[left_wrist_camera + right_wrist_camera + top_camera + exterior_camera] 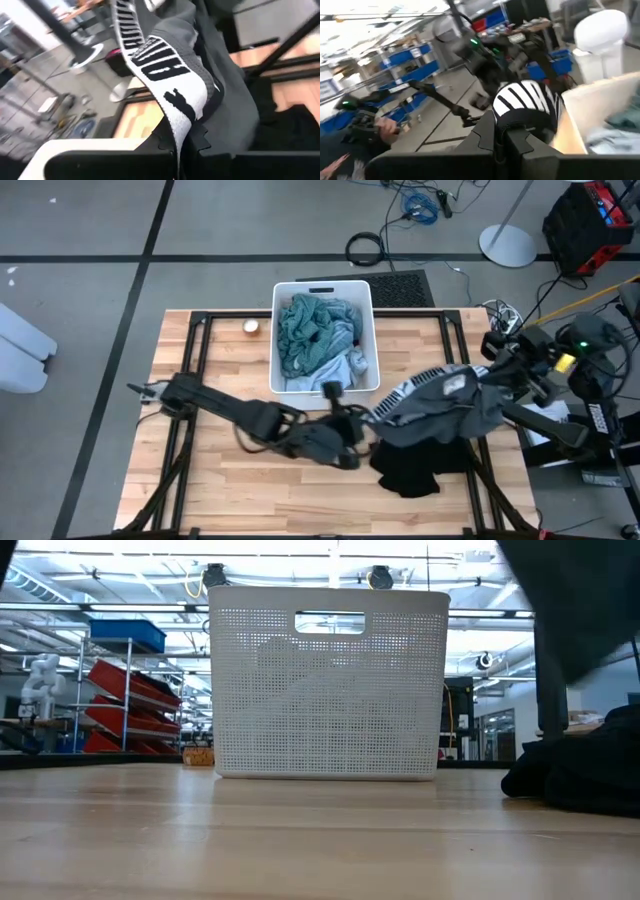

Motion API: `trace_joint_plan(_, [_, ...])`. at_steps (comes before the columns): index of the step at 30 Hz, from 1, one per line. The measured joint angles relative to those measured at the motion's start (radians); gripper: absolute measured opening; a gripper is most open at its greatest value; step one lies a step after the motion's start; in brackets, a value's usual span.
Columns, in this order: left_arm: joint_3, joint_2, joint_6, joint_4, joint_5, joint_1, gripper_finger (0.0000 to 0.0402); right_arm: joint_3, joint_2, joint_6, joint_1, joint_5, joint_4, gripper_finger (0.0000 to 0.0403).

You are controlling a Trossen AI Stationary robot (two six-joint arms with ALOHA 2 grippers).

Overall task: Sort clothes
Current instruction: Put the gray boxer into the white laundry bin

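Two robot arms stretch a dark grey fabric garment (pixel 450 405) with a black-and-white striped waistband above a wooden counter (pixel 200 480).
Both jaws are clenched on the garment, left gripper (pixel 358 425) and right gripper (pixel 492 372); teal and light blue clothes (pixel 315 330) fill the white perforated plastic bin (pixel 283 385), a black piece (pixel 415 465) lies unsorted.

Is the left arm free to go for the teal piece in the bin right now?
Probably not: the left gripper is shut on the dark grey garment, which the right gripper also holds.

Overhead and table-level views share the white bin (pixel 322 292).
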Motion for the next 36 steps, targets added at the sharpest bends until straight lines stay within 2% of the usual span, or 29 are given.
trace_joint_plan(7, [0.000, -0.086, -0.149, -0.246, -0.166, -0.086, 0.0004, -0.136, 0.001, 0.075, 0.000, 0.057, 0.077, 0.0000])
trace_joint_plan(12, [0.000, -0.094, -0.311, -0.433, -0.205, -0.120, 0.0004, -0.266, 0.013, 0.210, 0.010, 0.052, 0.355, 0.0000])
trace_joint_plan(16, [-0.001, -0.092, -0.368, -0.491, -0.208, -0.127, 0.0004, -0.310, 0.103, 0.287, 0.067, 0.052, 0.555, 0.0000])
trace_joint_plan(20, [-0.001, -0.092, -0.369, -0.512, -0.212, -0.126, 0.0004, -0.265, 0.249, 0.274, 0.143, 0.055, 0.617, 0.0000])
trace_joint_plan(25, [-0.001, -0.092, -0.370, -0.546, -0.216, -0.126, 0.0004, -0.130, 0.420, 0.180, 0.229, 0.101, 0.618, 0.0000])
trace_joint_plan(30, [-0.001, -0.093, -0.393, -0.624, -0.222, -0.129, 0.0004, -0.039, 0.558, 0.103, 0.367, 0.220, 0.615, 0.0000])
trace_joint_plan(36, [-0.001, -0.111, -0.538, -0.788, -0.244, -0.142, 0.0004, 0.005, 0.731, 0.032, 0.556, 0.337, 0.615, 0.0000])
